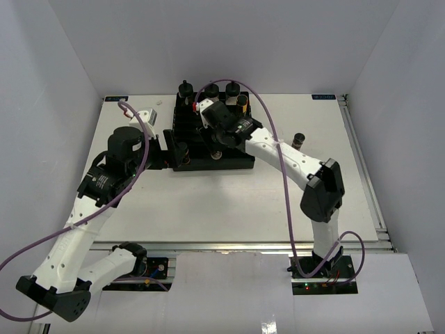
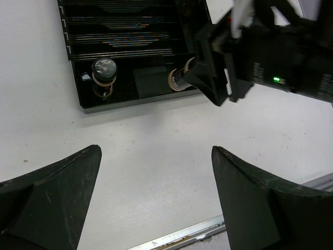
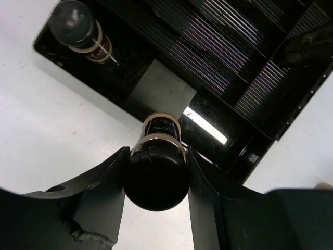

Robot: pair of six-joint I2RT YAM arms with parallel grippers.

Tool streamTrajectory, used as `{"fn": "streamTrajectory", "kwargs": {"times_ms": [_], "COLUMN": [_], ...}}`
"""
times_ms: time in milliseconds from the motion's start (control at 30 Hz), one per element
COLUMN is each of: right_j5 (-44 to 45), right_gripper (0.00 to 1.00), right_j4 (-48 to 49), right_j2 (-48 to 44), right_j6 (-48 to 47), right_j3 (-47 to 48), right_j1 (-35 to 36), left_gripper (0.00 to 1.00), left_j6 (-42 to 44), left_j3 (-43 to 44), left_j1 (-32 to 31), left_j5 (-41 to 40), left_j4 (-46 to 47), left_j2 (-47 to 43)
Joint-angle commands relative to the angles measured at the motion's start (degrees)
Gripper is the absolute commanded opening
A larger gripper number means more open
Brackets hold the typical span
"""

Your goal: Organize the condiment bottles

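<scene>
My right gripper [image 1: 215,150] is shut on a slim dark spice jar [image 3: 162,127] by its black lid [image 3: 156,179], holding it tilted at the front edge of the black slotted tray [image 1: 235,162]. The jar also shows in the left wrist view [image 2: 179,79]. Another spice jar [image 1: 182,149] stands in the tray's front left corner [image 3: 78,28] [image 2: 104,73]. Squat bottles with black knobbed caps [image 1: 185,89] [image 1: 232,88] stand at the tray's back. One spice jar [image 1: 299,140] stands on the table to the right. My left gripper [image 1: 165,148] [image 2: 156,198] is open and empty, left of the tray.
The tray's slotted ribs [image 3: 218,47] fill its middle. The right arm's forearm [image 1: 292,160] reaches diagonally across the table's right half. A purple cable [image 1: 281,174] loops over it. The table's metal front edge [image 2: 182,235] lies well in front of my left fingers.
</scene>
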Motion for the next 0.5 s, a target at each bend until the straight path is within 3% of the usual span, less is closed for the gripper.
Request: {"fn": "streamTrajectory", "kwargs": {"times_ms": [0,167,467], "right_j5": [2.0,2.75,0.84], "right_gripper": [0.08,0.08,0.12], "right_j4": [-0.7,1.52,9.44], "right_j2": [6.83,9.91,9.99], "right_j6": [-2.63,-2.63,-2.1], "right_j3": [8.92,9.74,1.91], "right_j1": [-1.03,-1.92,-2.38], "left_gripper": [0.98,0.98,0.98], "left_j6": [0.31,0.75,0.73], "left_j3": [0.97,0.8,-1.11], "left_j1": [0.3,0.3,0.26], "left_j5": [0.62,-0.64,-1.01], "left_j4": [-0.11,-0.48,0.3], "left_j2": [-2.16,-3.66,-4.8]}}
